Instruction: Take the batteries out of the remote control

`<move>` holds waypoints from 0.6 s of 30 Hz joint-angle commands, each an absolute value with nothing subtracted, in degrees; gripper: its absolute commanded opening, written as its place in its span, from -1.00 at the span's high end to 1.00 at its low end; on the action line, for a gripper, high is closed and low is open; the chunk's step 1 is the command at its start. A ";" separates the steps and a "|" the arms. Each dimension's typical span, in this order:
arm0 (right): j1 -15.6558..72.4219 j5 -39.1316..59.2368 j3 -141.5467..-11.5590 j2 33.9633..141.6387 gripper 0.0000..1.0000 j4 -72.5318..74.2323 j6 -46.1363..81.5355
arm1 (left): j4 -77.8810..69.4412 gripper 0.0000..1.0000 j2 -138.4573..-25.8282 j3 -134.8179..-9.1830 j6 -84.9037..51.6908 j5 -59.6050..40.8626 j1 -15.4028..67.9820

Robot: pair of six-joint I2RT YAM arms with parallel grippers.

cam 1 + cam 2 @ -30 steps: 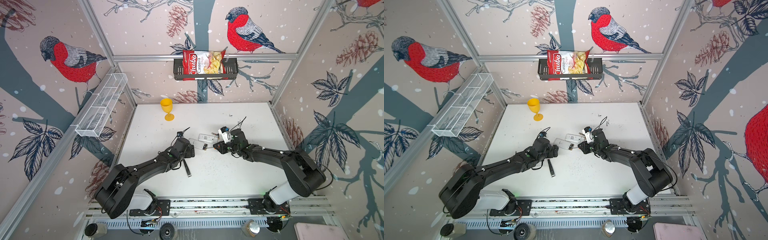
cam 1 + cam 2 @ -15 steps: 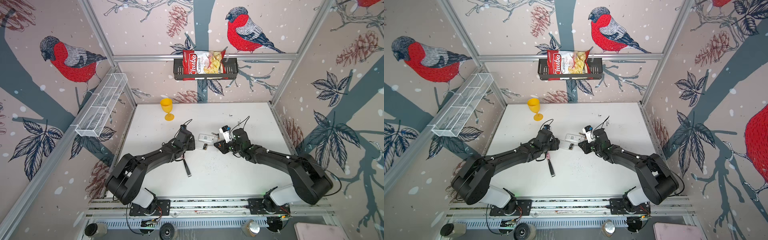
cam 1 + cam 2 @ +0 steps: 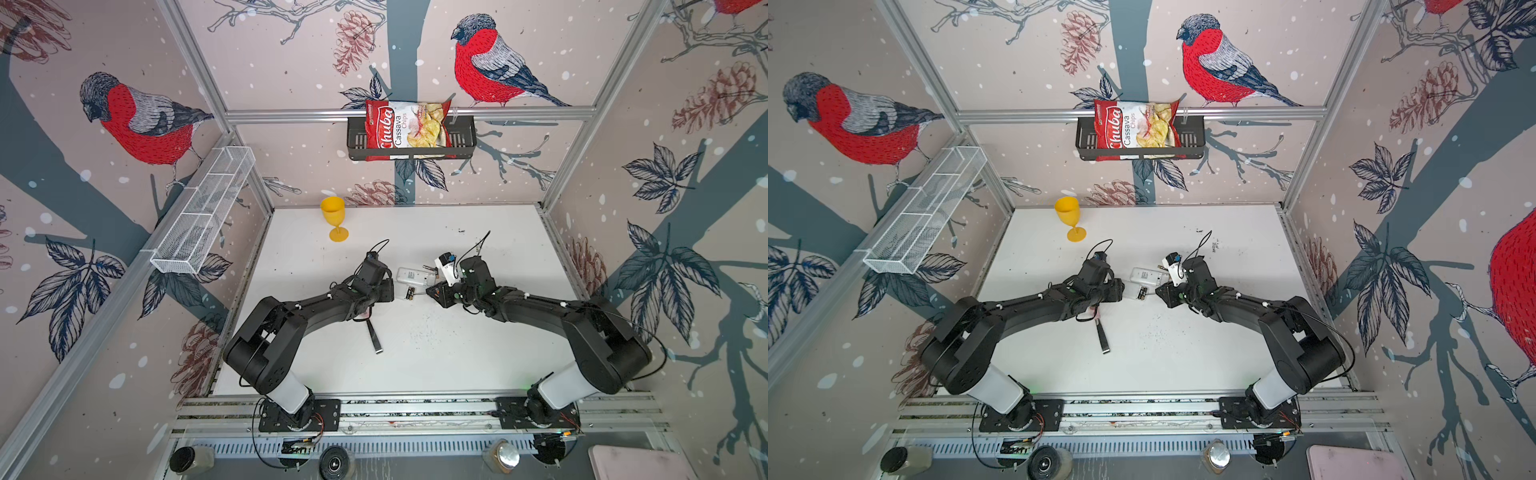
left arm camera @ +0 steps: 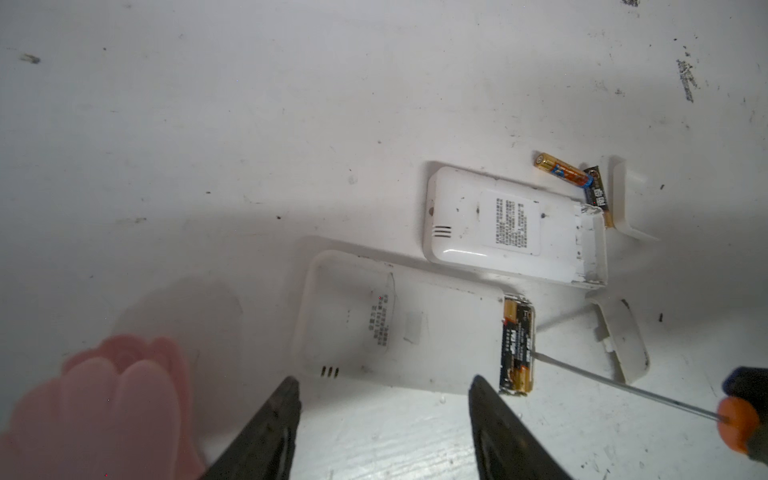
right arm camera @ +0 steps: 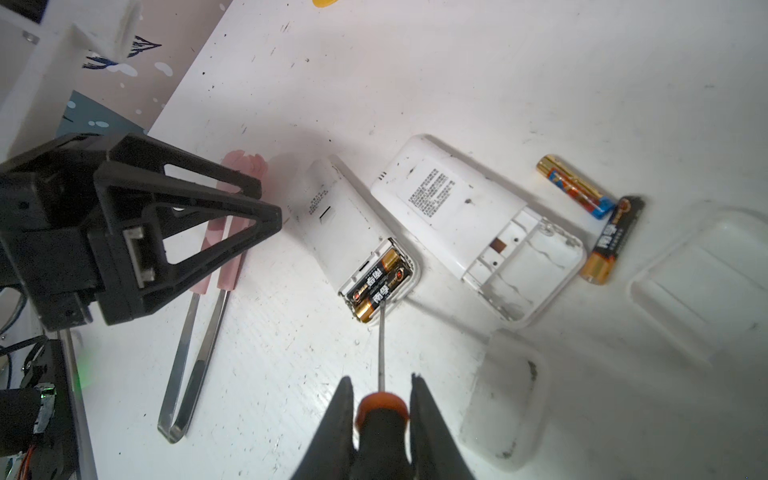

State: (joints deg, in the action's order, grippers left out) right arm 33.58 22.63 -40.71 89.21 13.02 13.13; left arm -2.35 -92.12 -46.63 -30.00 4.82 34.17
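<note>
Two white remotes lie back-up mid-table. The nearer remote control (image 4: 415,332) (image 5: 340,224) has its compartment open, with two black-and-gold batteries (image 5: 380,284) (image 4: 517,345) inside. My right gripper (image 5: 381,384) is shut on an orange-and-black screwdriver (image 5: 381,405), and its thin tip touches those batteries. My left gripper (image 4: 384,380) is open just short of that remote's long side, with only table between its fingers. The farther remote (image 5: 457,208) has an empty compartment, with two loose batteries (image 5: 575,187) (image 5: 611,241) beside it. In both top views the grippers (image 3: 392,289) (image 3: 1160,291) face each other across the remotes.
Two white battery covers (image 5: 503,395) (image 5: 706,274) lie near the remotes. Pink-handled metal tweezers (image 5: 195,332) (image 3: 374,336) lie under the left arm. A yellow goblet (image 3: 333,216) stands at the back. On the walls hang a wire basket (image 3: 203,216) and a rack with a chips bag (image 3: 405,131).
My left gripper has moved back and right up to the nearer remote, and its jaws have narrowed. The right gripper with the screwdriver has barely moved.
</note>
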 commanded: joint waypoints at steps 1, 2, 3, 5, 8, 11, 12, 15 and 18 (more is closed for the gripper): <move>33.57 23.16 -41.13 89.36 1.00 13.27 11.77 | -3.35 -0.28 -93.43 -47.80 -28.72 7.35 34.09; 33.57 23.11 -41.25 89.49 1.00 13.14 11.66 | -3.16 -0.27 -93.79 -48.06 -28.47 7.63 34.06; 33.57 23.12 -41.35 89.62 1.00 13.09 11.62 | -3.09 -0.27 -94.12 -48.36 -28.28 7.95 34.02; 33.57 23.09 -41.63 89.98 1.00 12.71 11.52 | -2.78 -0.27 -94.95 -49.08 -27.99 8.27 33.90; 33.66 22.77 -41.81 90.26 1.00 12.52 11.38 | -1.99 -0.26 -95.84 -50.18 -27.81 9.27 33.75; 33.75 22.20 -41.96 90.35 1.00 12.29 11.31 | -2.58 -0.25 -96.06 -50.36 -27.54 10.07 33.48; 33.75 22.15 -42.01 90.30 1.00 12.22 11.19 | -2.63 -0.25 -96.11 -50.43 -27.32 10.40 33.53; 33.90 21.69 -42.18 90.33 1.00 11.90 11.12 | -2.10 -0.23 -97.00 -51.12 -26.82 11.04 33.32; 34.35 20.94 -42.42 90.26 1.00 11.44 10.79 | -1.93 -0.20 -97.94 -51.32 -26.76 10.68 33.13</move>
